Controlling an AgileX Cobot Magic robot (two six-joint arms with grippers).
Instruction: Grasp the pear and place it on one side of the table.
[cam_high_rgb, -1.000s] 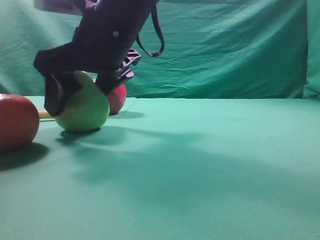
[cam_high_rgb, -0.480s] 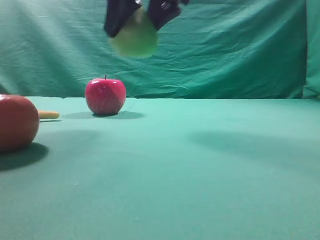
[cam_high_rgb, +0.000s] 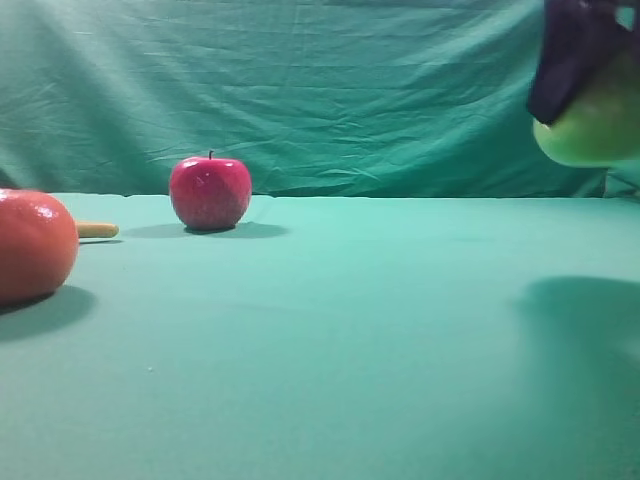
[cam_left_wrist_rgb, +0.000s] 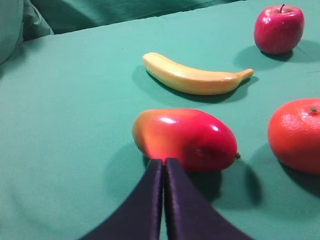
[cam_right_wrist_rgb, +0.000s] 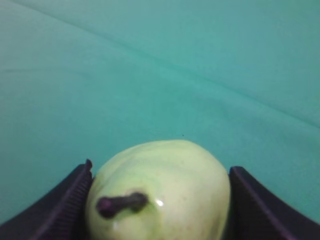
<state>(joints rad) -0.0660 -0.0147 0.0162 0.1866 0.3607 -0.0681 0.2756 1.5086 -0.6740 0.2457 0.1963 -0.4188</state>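
Note:
My right gripper (cam_high_rgb: 590, 95) is shut on the yellow-green pear (cam_high_rgb: 595, 130) and holds it in the air at the far right of the exterior view, well above the teal table (cam_high_rgb: 380, 330). In the right wrist view the pear (cam_right_wrist_rgb: 160, 192) with its dark stem sits between the two dark fingers (cam_right_wrist_rgb: 65, 205), above bare cloth. My left gripper (cam_left_wrist_rgb: 164, 162) is shut and empty, its tips just in front of a red-orange mango (cam_left_wrist_rgb: 185, 139). The left gripper does not show in the exterior view.
A red apple (cam_high_rgb: 210, 192) stands at the back left, also in the left wrist view (cam_left_wrist_rgb: 278, 29). A large orange-red fruit (cam_high_rgb: 32, 245) sits at the left edge, also in the left wrist view (cam_left_wrist_rgb: 296, 134). A banana (cam_left_wrist_rgb: 195, 77) lies behind the mango. A wrinkled green backdrop (cam_high_rgb: 400, 90) hangs behind.
My right gripper lifted the pear off the table beside the apple and carried it up and across to the far right. The apple and the orange-red fruit have not moved.

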